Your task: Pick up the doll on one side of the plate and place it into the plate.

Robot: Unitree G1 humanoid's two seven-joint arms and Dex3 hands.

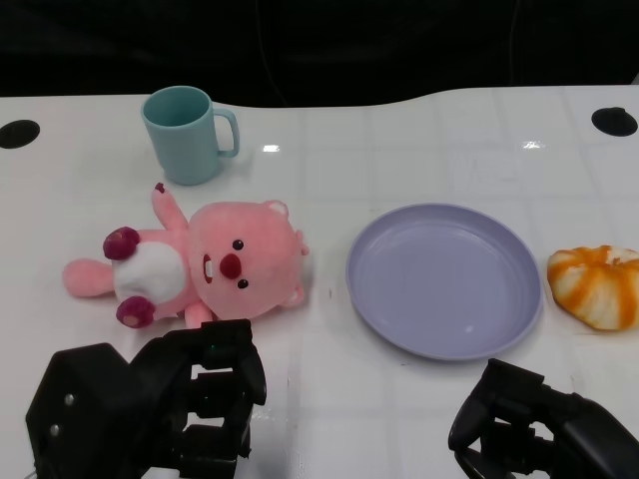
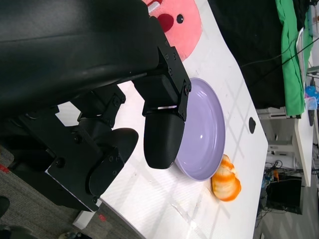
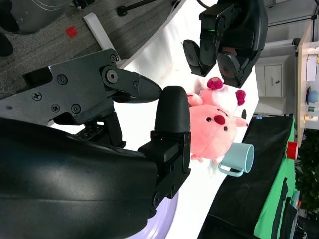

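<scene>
My left hand point(image 1: 175, 399) hovers just in front of the doll point(image 1: 195, 264), on the near side of it, with nothing in its grasp; its fingers point(image 2: 162, 134) are nearly closed and touch neither the doll nor the table point(image 1: 329, 399). My right hand point(image 1: 539, 424) hovers near the table's front edge, on the near side of the plate point(image 1: 444, 279), also holding nothing. From the right wrist its fingers point(image 3: 172, 117) stand apart and bare.

The pink doll lies on its back just to the left of the plate, apart from it, its head toward the plate and its feet pointing away. The plate holds nothing.

In the head view both hands are cut off by the lower edge, but I can see their fingertips there. From the left wrist, my own hand's black shell covers most of the doll; only a piece of its pink face point(image 2: 177, 25) shows. From the right wrist the plate is only a sliver of lilac rim point(image 3: 167, 219).

A teal mug point(image 1: 185, 133) stands upright behind the doll, handle turned toward the plate's side. An orange and white striped object point(image 1: 596, 284) lies just to the right of the plate.
</scene>
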